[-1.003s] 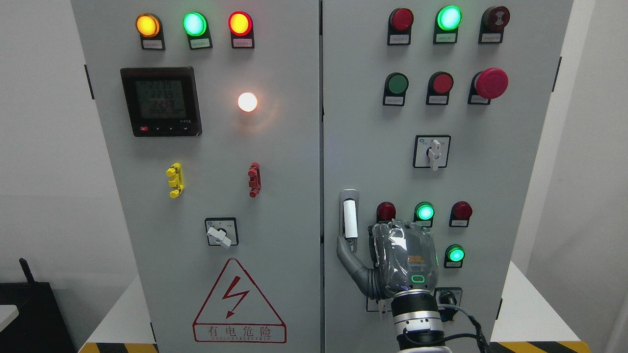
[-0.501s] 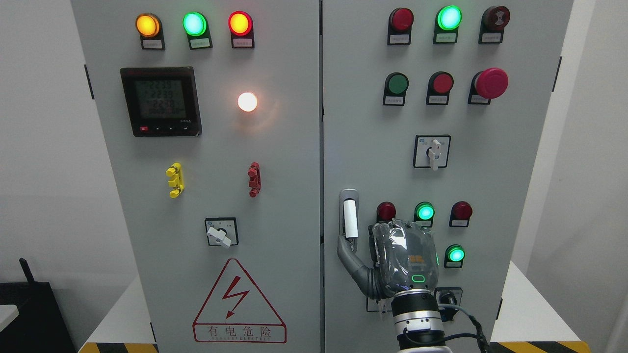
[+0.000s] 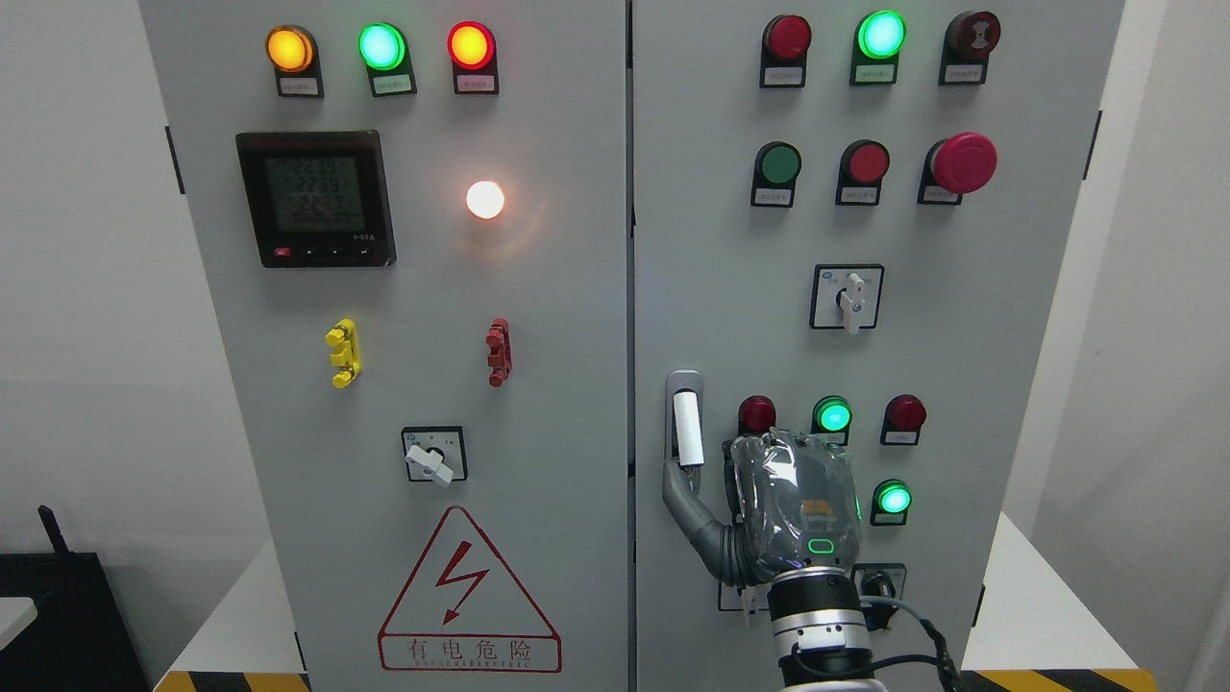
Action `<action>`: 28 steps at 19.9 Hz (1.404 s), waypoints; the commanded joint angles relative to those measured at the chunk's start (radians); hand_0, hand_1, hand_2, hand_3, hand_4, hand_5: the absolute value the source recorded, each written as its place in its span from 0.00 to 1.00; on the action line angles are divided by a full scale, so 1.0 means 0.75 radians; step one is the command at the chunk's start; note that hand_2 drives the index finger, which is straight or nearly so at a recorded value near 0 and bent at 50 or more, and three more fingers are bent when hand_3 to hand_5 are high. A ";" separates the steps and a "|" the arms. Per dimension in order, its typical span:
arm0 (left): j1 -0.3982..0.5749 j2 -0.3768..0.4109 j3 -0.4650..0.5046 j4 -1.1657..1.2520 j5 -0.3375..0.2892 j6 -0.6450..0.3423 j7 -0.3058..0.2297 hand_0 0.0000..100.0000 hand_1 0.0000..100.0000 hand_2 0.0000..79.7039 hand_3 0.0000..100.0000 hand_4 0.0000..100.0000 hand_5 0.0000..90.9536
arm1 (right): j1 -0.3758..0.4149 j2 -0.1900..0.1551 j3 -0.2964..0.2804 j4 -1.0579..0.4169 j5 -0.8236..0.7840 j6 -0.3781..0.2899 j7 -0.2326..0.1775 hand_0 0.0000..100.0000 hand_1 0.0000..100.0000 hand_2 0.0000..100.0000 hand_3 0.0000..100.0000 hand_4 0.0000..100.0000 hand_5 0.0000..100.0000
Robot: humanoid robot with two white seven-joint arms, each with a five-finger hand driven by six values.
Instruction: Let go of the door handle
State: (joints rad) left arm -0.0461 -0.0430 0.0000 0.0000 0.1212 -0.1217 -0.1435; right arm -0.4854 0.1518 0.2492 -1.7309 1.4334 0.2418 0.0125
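Note:
The door handle (image 3: 686, 423) is a white upright lever in a grey recess at the left edge of the cabinet's right door (image 3: 971, 384). My right hand (image 3: 769, 500) comes up from the bottom edge and is pressed close to the door just right of and below the handle, its back towards me. Its grey thumb (image 3: 684, 490) stretches left and up, with the tip at the handle's lower end. The thumb is not wrapped around the lever. The other fingers are hidden behind the back of the hand. My left arm does not show.
Around the hand sit red and green indicator lights (image 3: 832, 416), and a rotary switch (image 3: 848, 298) is higher up. The left door (image 3: 567, 384) carries a meter (image 3: 315, 199), a switch (image 3: 432, 458) and a warning triangle (image 3: 468, 596). Yellow-black striped edging (image 3: 231, 680) runs along the bottom.

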 commanded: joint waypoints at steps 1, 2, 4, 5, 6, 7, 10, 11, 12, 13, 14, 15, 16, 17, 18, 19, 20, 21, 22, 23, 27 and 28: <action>0.000 0.000 0.014 0.022 0.000 0.001 0.001 0.12 0.39 0.00 0.00 0.00 0.00 | 0.009 0.002 -0.003 -0.018 0.001 0.003 -0.002 0.43 0.09 1.00 1.00 0.90 0.90; 0.000 0.000 0.014 0.022 0.000 0.001 0.001 0.12 0.39 0.00 0.00 0.00 0.00 | 0.009 0.002 -0.003 -0.018 0.001 0.003 -0.002 0.43 0.09 1.00 1.00 0.90 0.90; 0.000 0.000 0.014 0.022 0.000 0.001 0.001 0.12 0.39 0.00 0.00 0.00 0.00 | 0.009 0.002 -0.003 -0.020 0.001 0.003 -0.002 0.43 0.09 1.00 1.00 0.90 0.90; 0.000 0.000 0.014 0.022 0.000 0.001 0.001 0.12 0.39 0.00 0.00 0.00 0.00 | 0.009 0.002 -0.003 -0.020 0.001 0.003 -0.002 0.43 0.09 1.00 1.00 0.90 0.90; 0.000 0.000 0.014 0.022 0.000 0.001 0.001 0.12 0.39 0.00 0.00 0.00 0.00 | 0.009 0.000 -0.003 -0.020 0.001 0.003 -0.002 0.44 0.09 1.00 1.00 0.90 0.90; 0.000 0.000 0.014 0.022 0.000 0.001 0.001 0.12 0.39 0.00 0.00 0.00 0.00 | 0.009 0.000 -0.005 -0.020 0.001 0.003 -0.002 0.44 0.09 1.00 1.00 0.90 0.90; 0.000 0.000 0.014 0.022 0.000 -0.001 0.001 0.12 0.39 0.00 0.00 0.00 0.00 | 0.007 -0.004 -0.005 -0.020 0.003 0.003 -0.002 0.44 0.10 1.00 1.00 0.90 0.90; 0.000 0.000 0.014 0.022 0.000 0.001 0.001 0.12 0.39 0.00 0.00 0.00 0.00 | 0.007 -0.004 -0.007 -0.020 0.005 0.003 -0.002 0.44 0.10 1.00 1.00 0.90 0.91; 0.000 0.000 0.014 0.022 0.000 0.001 0.001 0.12 0.39 0.00 0.00 0.00 0.00 | 0.005 -0.004 -0.013 -0.020 0.005 0.003 -0.002 0.44 0.10 1.00 1.00 0.90 0.91; 0.000 0.000 0.014 0.022 0.000 0.001 0.001 0.12 0.39 0.00 0.00 0.00 0.00 | 0.005 -0.006 -0.013 -0.020 0.005 0.003 -0.002 0.43 0.11 1.00 1.00 0.90 0.91; 0.000 0.000 0.014 0.022 0.000 0.001 0.001 0.12 0.39 0.00 0.00 0.00 0.00 | 0.005 -0.006 -0.015 -0.020 0.005 0.003 -0.002 0.43 0.11 1.00 1.00 0.90 0.91; 0.000 0.000 0.014 0.022 0.000 0.001 0.001 0.12 0.39 0.00 0.00 0.00 0.00 | 0.005 -0.006 -0.015 -0.020 0.005 0.003 -0.002 0.43 0.11 1.00 1.00 0.90 0.91; 0.002 0.000 0.014 0.022 0.000 0.001 0.001 0.12 0.39 0.00 0.00 0.00 0.00 | 0.005 -0.008 -0.015 -0.020 0.007 0.003 -0.002 0.43 0.12 1.00 1.00 0.90 0.91; 0.002 0.000 0.014 0.022 0.000 0.001 0.001 0.12 0.39 0.00 0.00 0.00 0.00 | 0.005 -0.008 -0.017 -0.020 0.007 0.003 -0.002 0.43 0.12 1.00 1.00 0.90 0.91; 0.000 0.000 0.014 0.022 0.000 0.001 0.001 0.12 0.39 0.00 0.00 0.00 0.00 | 0.007 -0.008 -0.017 -0.020 0.007 0.003 -0.002 0.43 0.12 1.00 1.00 0.90 0.91; 0.000 0.000 0.014 0.022 0.000 -0.001 0.001 0.12 0.39 0.00 0.00 0.00 0.00 | 0.005 -0.008 -0.021 -0.020 0.007 0.001 -0.002 0.43 0.13 1.00 1.00 0.90 0.91; 0.000 0.000 0.014 0.022 0.000 0.001 0.001 0.12 0.39 0.00 0.00 0.00 0.00 | 0.005 -0.010 -0.023 -0.020 0.007 0.001 -0.002 0.43 0.13 1.00 1.00 0.90 0.91; 0.000 0.000 0.014 0.022 0.000 0.001 0.001 0.12 0.39 0.00 0.00 0.00 0.00 | 0.005 -0.010 -0.023 -0.020 0.007 0.003 -0.002 0.43 0.13 1.00 1.00 0.90 0.91; 0.000 0.000 0.014 0.022 0.000 0.001 0.001 0.12 0.39 0.00 0.00 0.00 0.00 | 0.005 -0.010 -0.023 -0.020 0.007 0.003 -0.002 0.43 0.13 1.00 1.00 0.90 0.91; 0.000 0.000 0.014 0.022 0.000 0.001 0.001 0.12 0.39 0.00 0.00 0.00 0.00 | 0.005 -0.010 -0.023 -0.020 0.007 0.001 -0.002 0.43 0.13 1.00 1.00 0.90 0.91; 0.000 0.000 0.014 0.022 0.000 0.001 0.001 0.12 0.39 0.00 0.00 0.00 0.00 | 0.007 -0.012 -0.026 -0.020 0.007 0.003 -0.004 0.43 0.14 1.00 1.00 0.90 0.91; 0.000 0.000 0.014 0.022 0.000 0.001 0.001 0.12 0.39 0.00 0.00 0.00 0.00 | 0.007 -0.012 -0.034 -0.020 0.007 0.003 -0.004 0.43 0.14 1.00 1.00 0.90 0.91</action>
State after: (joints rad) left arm -0.0457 -0.0430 0.0000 0.0000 0.1212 -0.1217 -0.1435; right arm -0.4811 0.1459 0.2353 -1.7446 1.4387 0.2439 0.0093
